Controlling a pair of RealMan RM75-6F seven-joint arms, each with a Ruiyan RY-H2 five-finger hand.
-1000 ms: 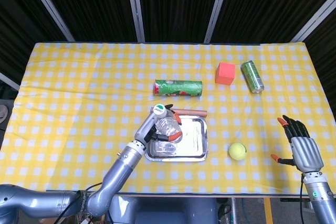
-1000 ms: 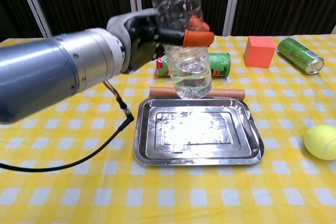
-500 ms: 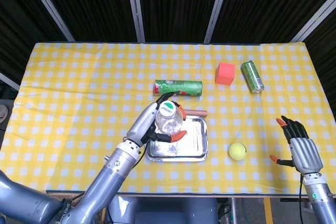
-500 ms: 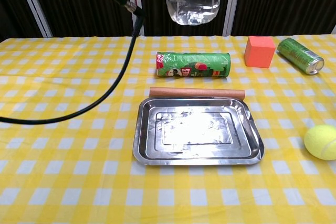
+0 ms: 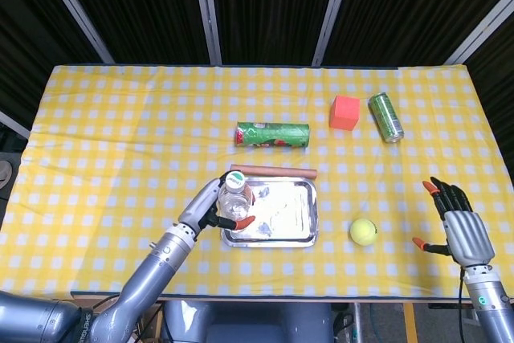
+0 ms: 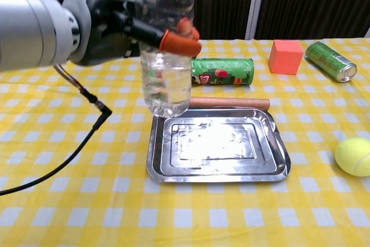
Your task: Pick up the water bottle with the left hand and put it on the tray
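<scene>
My left hand [image 5: 210,207] [image 6: 124,24] grips a clear plastic water bottle [image 5: 234,200] [image 6: 165,56] with a white cap, holding it upright. The bottle's base hangs well above the left rim of the shiny metal tray [image 5: 295,234] [image 6: 219,172], not touching it in the chest view. My right hand [image 5: 459,225] is open near the table's front right edge, fingers spread, holding nothing; the chest view does not show it.
A wooden stick [image 5: 273,171] [image 6: 231,103] lies along the tray's far edge. Behind it lies a green chip can [image 5: 272,133] [image 6: 222,72]. An orange cube [image 5: 344,112] [image 6: 285,56], a green drink can [image 5: 385,116] [image 6: 330,61] and a tennis ball [image 5: 363,231] [image 6: 353,156] are to the right.
My left hand lifted the bottle high half a second ago, then brought it down and leftward, over the tray's left rim. The right hand barely moved.
</scene>
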